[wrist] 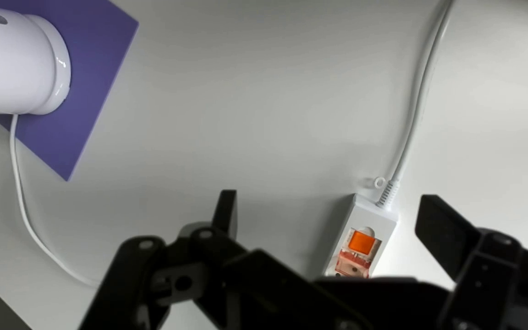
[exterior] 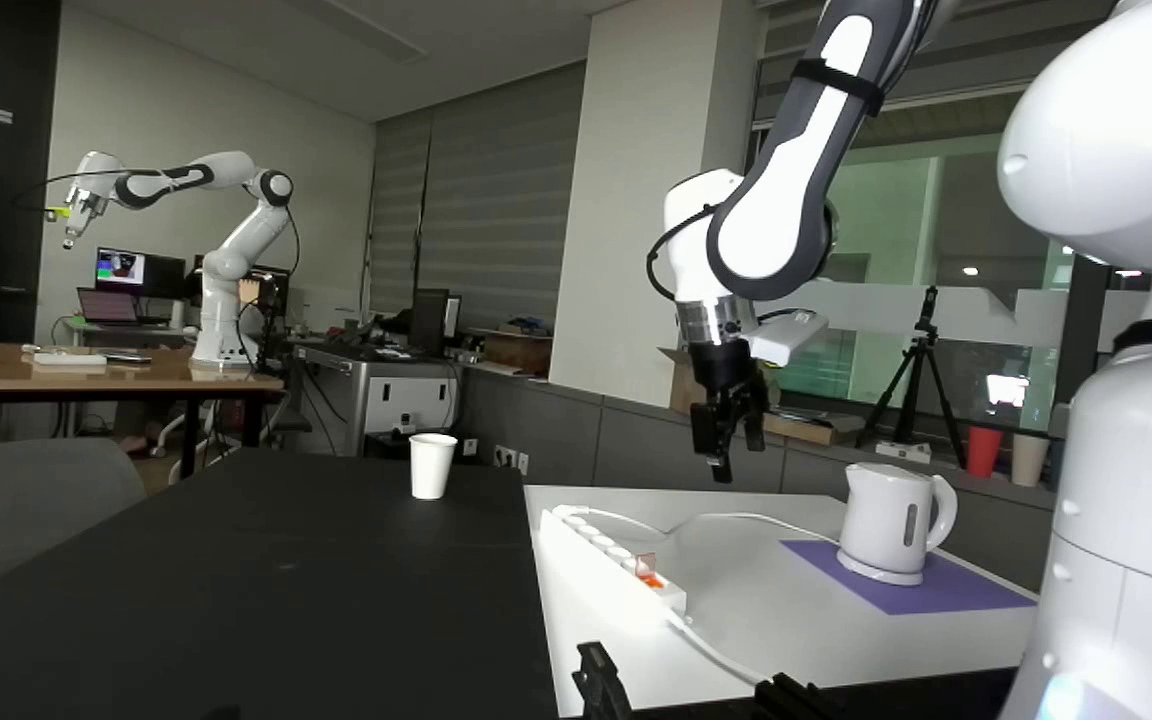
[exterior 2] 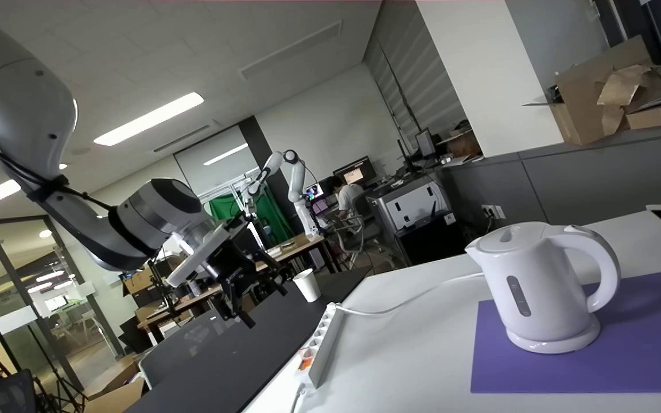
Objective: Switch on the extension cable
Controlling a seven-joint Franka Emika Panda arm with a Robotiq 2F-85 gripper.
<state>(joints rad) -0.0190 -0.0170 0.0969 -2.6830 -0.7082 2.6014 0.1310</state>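
Hanging above the white bench (wrist: pixel 245 114), the jaws stand wide apart. Lower down, at four o'clock in the wrist view, the extension cable (wrist: pixel 369 218) lies flat, its orange switch (wrist: pixel 361 242) facing up and its cord (wrist: pixel 419 105) running off toward one o'clock. At ten o'clock a white kettle (wrist: pixel 12 62) stands on a purple mat (wrist: pixel 96 68). Farther off, in an exterior view, a white cup (exterior: pixel 431 468) stands upright on a black bench (exterior: pixel 286 590), at ten o'clock from the extension cable.
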